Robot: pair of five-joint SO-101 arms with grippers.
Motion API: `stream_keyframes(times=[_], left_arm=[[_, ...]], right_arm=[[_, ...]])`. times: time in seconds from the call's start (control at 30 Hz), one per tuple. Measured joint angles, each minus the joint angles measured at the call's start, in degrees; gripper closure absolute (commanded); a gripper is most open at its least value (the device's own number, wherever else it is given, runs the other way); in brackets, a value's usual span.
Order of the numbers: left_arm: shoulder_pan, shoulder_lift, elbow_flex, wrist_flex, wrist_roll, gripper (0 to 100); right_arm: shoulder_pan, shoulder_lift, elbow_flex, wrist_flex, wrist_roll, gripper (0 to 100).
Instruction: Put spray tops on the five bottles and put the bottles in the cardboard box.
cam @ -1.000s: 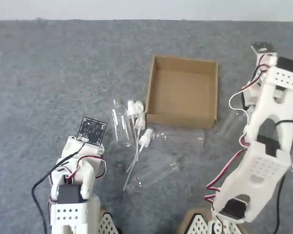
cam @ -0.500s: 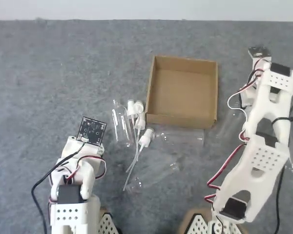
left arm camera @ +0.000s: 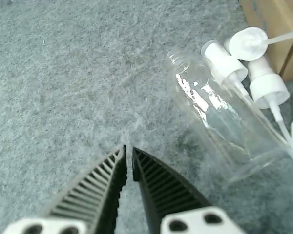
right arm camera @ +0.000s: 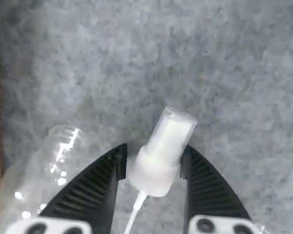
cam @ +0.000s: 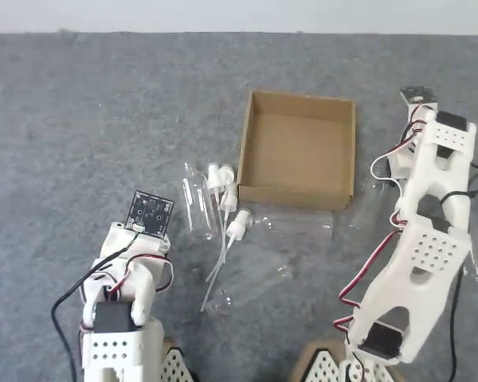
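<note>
1. 5 spray tops are counted in all. 4 white plastic spray tops (left arm camera: 268, 87) with thin dip tubes lie together just beside a corner of the box. 1 more, a white spray top with a clear cap (right arm camera: 167, 127), lies between the right gripper's fingers.
2. 4 clear plastic bottles (cam: 299, 224) can be counted with certainty, all lying on their sides on the grey felt table cover (cam: 80, 119). 3 are in front of the box and to its left, and 1 is near the right gripper. A 5th I cannot tell.
3. 1 square brown cardboard box (cam: 296, 196), open on top, stands on the felt between the 2 arms.
4. The right gripper's 2 black ribbed fingers (right arm camera: 107, 173) are about to pinch the white spray top with a clear cap at its collar from both sides. Its dip tube lies between them. 1 bottle (right arm camera: 53, 151) lies just beside, with its open neck close to 1 finger.
5. The left gripper (left arm camera: 128, 152) hovers over bare felt. Its 2 black fingers are nearly pressed together, with a thin slit between the tips, and they hold nothing. The nearest bottle (left arm camera: 219, 122) lies near it but apart, neck open, with 1 spray top resting against it.
</note>
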Motion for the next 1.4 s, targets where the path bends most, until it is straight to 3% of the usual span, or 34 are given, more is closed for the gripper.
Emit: stream_keyframes(times=[0.13, 0.3, 0.43, 0.8, 1.0, 1.4], left_arm=[[0.0, 0.0, 0.0, 0.0, 0.0, 99], [0.0, 0.0, 0.0, 0.0, 0.0, 99], [0.0, 0.0, 0.0, 0.0, 0.0, 99], [0.0, 0.0, 0.0, 0.0, 0.0, 99], [0.0, 0.0, 0.0, 1.1, 0.0, 99], [0.0, 0.0, 0.0, 1.1, 0.0, 99]], right_arm=[[1.0, 1.0, -0.5, -1.0, -0.1, 86.1], [1.7, 1.1, -0.8, -1.1, 0.0, 99.7], [2.9, 1.2, -2.4, -1.1, 0.0, 97.6], [2.8, 1.3, -24.5, 20.5, 0.3, 98.1], [-1.6, 1.3, -34.1, 24.7, -4.6, 98.1], [-13.5, -7.6, -31.4, 24.8, -8.7, 98.1]])
